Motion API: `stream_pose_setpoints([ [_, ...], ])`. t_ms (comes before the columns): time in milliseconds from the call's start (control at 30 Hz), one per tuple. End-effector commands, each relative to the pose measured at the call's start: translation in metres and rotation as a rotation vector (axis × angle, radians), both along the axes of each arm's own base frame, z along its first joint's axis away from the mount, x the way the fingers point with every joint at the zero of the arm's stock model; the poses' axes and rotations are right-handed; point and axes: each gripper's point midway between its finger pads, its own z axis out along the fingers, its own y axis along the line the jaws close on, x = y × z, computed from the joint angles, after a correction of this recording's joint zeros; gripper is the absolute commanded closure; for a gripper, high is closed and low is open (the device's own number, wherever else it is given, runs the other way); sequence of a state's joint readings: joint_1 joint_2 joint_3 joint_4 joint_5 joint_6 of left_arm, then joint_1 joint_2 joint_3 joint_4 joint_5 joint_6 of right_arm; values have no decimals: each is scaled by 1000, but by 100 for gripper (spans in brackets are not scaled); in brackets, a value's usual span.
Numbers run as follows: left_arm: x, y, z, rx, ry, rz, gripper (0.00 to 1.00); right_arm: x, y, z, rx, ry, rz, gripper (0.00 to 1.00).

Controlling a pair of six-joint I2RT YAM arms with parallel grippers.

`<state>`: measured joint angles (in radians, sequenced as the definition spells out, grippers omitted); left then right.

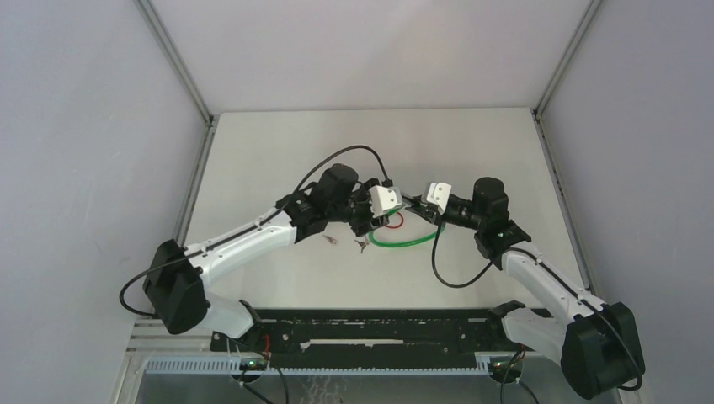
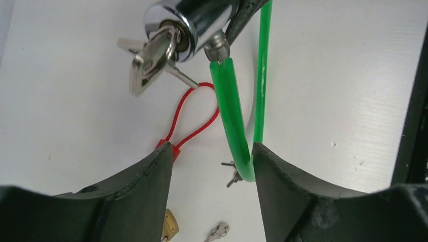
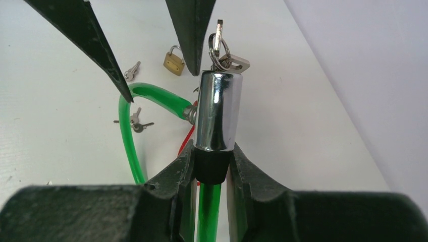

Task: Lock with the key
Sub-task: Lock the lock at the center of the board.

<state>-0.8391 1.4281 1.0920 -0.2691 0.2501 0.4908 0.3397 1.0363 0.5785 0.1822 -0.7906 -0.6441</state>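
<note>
Clamping the black collar of the chrome lock cylinder [image 3: 218, 111], the right end effector [image 3: 211, 164] holds it off the table [image 3: 60, 151] so the key [image 3: 231, 62] in its end faces the left end effector [image 2: 212, 154], whose fingers stand apart around the green cable [image 2: 229, 116], probably ready to grip and turn that key

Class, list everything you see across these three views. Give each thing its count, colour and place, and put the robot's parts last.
Cable lock: one, green cable with a chrome cylinder, held above the table's middle.
Key bunch: one, silver, at the cylinder's keyhole.
Red loop: one, red, on the table under the lock.
Padlock: one, brass, on the table.
Loose keys: two small clusters, silver, on the table near the padlock.
Table: one, white.
Left tool: one, black, open, beside the cable.
Right tool: one, black, shut on the lock's black collar.
</note>
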Motion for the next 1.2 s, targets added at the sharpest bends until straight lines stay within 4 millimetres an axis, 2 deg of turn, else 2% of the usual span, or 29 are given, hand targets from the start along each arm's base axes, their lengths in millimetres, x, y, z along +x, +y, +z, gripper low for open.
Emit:
stream_pose_setpoints([
  [0, -14, 11, 21, -40, 8, -69, 36, -6, -8, -26, -33, 101, -32, 100],
  [267, -27, 18, 72, -168, 122, -176, 35, -6, -8, -25, -33, 92, -31, 100],
  [500, -14, 3, 118, -244, 159, -190, 35, -5, -9, -23, -35, 84, -37, 100],
  [600, -6, -7, 123, -263, 208, -175, 37, -5, -9, -23, -35, 82, -38, 100],
  [767, 3, -19, 119, -259, 288, -157, 42, -5, -8, -23, -38, 79, -40, 100],
  [1167, 4, -36, 114, -318, 419, -149, 55, -5, -8, -26, -43, 86, -37, 100],
])
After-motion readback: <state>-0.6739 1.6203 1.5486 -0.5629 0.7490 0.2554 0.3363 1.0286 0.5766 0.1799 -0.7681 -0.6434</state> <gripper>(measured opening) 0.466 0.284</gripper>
